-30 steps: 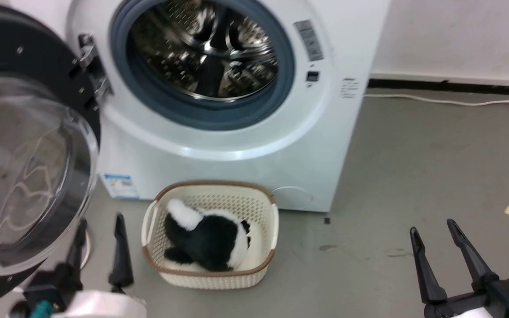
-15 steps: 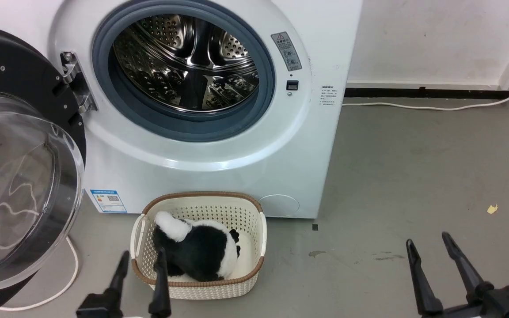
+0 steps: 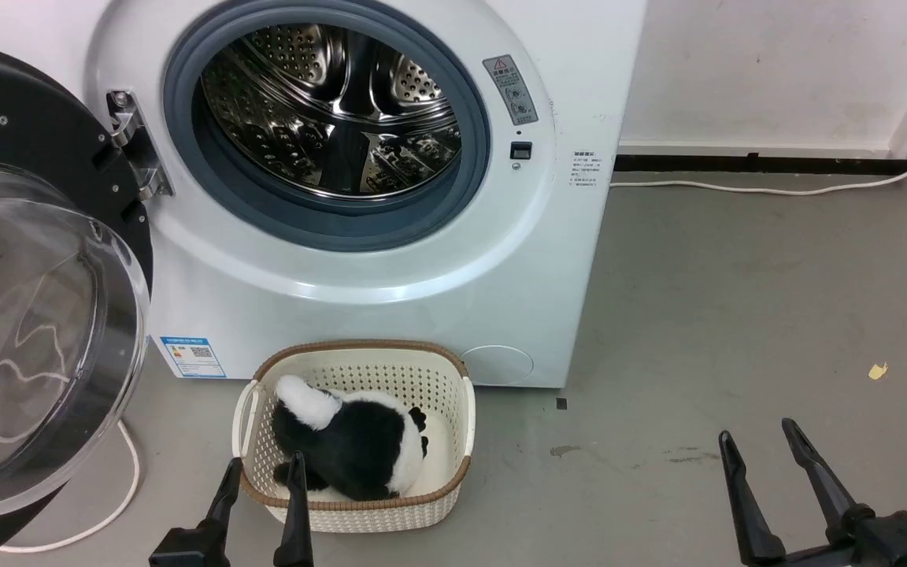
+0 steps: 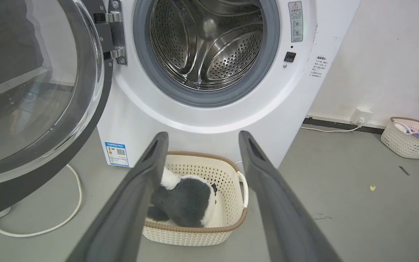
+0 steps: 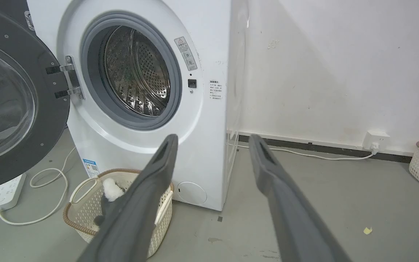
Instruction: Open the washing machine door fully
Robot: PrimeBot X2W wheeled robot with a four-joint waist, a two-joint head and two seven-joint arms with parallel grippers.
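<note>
The washing machine door hangs by its hinge from the left side of the washing machine. It is swung far out toward the robot, so the round hole and the shiny drum are in plain sight. The left gripper is low over the floor, just in front of the basket. Its two fingers are spread apart and hold nothing. The right gripper is well off to the right, also spread and empty. The door lies up and to the left of the left gripper, so that arm is the nearer one. If the door can still go back more, it would likely need a push to the left, away from the hole. There is one door, one machine, one hinge, two grippers, and two baskets here, one with one black and white soft toy in it.
</note>
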